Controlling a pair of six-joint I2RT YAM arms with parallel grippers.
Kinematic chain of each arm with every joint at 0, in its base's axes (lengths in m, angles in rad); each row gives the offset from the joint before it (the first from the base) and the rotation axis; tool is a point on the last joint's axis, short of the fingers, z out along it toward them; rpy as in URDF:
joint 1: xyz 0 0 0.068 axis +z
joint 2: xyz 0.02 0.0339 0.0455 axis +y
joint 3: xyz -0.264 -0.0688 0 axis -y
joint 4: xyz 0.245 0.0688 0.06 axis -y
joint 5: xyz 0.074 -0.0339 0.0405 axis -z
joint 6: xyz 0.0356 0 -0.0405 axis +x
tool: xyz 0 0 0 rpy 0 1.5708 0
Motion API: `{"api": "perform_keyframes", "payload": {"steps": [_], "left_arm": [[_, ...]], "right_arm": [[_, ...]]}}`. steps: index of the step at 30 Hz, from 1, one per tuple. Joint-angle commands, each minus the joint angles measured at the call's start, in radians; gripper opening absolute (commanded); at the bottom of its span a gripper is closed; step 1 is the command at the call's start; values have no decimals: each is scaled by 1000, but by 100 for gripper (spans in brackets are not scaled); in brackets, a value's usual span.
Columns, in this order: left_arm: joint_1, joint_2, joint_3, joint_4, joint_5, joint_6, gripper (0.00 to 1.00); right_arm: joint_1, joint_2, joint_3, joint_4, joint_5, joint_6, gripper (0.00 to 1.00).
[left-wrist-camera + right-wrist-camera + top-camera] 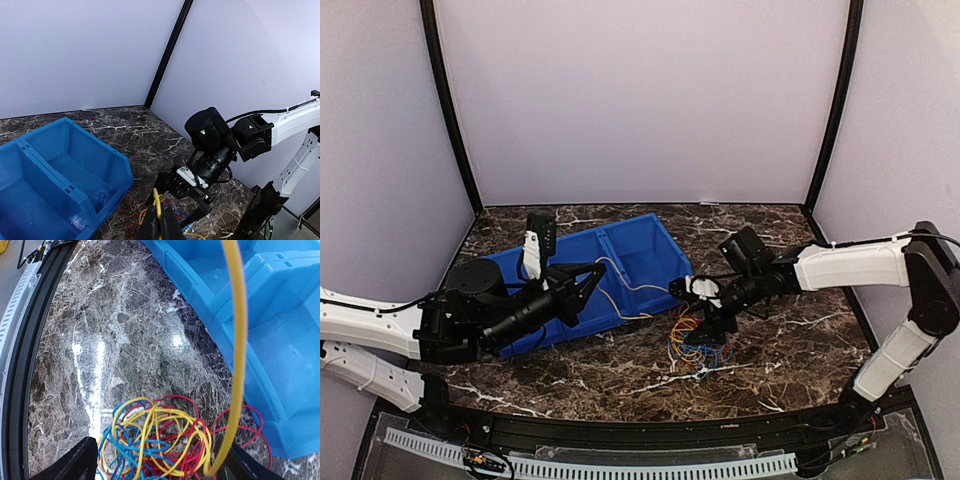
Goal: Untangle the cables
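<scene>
Tangled cables (155, 440) lie beside blue bin (280, 340); left hand (159, 222) pinches yellow cable (239, 340).

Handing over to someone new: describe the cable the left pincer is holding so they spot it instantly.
Find the blue bin on the marble table; just off its near-right corner lies a tangle of red, blue and yellow cables. From it one yellow cable rises and crosses the bin to the left pincer. It's the only strand lifted clear of the pile.
</scene>
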Motion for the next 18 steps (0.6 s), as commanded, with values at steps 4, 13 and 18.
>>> {"api": "perform_keyframes", "payload": {"steps": [4, 13, 18], "left_arm": [[-7, -87, -9, -128, -94, -6, 0], [-6, -175, 153, -280, -179, 169, 0], [-6, -258, 333, -315, -318, 421, 0]], "right_arm": [[63, 150, 89, 87, -40, 32, 71], [78, 224, 65, 129, 23, 80, 3], [76, 248, 76, 90, 19, 80, 1]]}}
